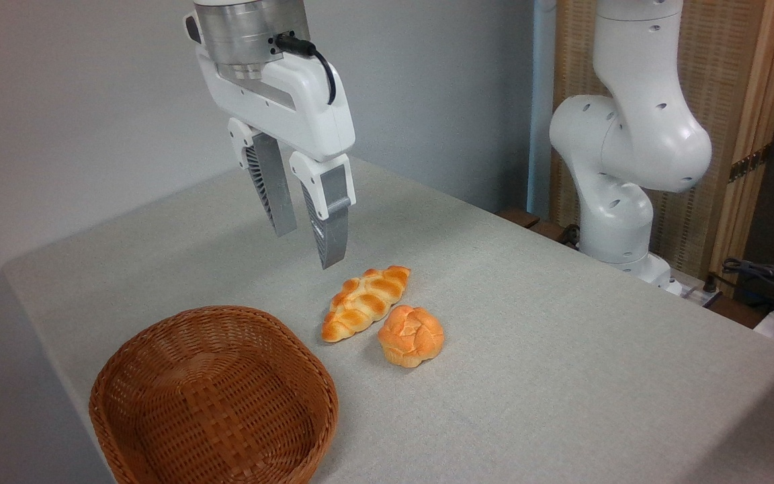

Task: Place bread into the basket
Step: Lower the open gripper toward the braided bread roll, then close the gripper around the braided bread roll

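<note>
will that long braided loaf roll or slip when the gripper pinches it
The braided loaf lies flat and long on the table, so it probably won't roll. Its bumpy creases should give the fingers some hold, though the glossy surface may be slick. It looks light for its size. The gripper hangs open above it.

basket [212, 396]: brown woven wicker, ribbed, slight sheen | bread [365, 302]: golden-orange crust, smooth, faintly glossy, paler creases | bun [411, 335]: orange, smooth, soft sheen | surface [562, 376]: grey cloth-like cover, matt, fine grain | tool [309, 247]: glossy white plastic body, dull grey ribbed fingers, brushed metal collar above
</note>
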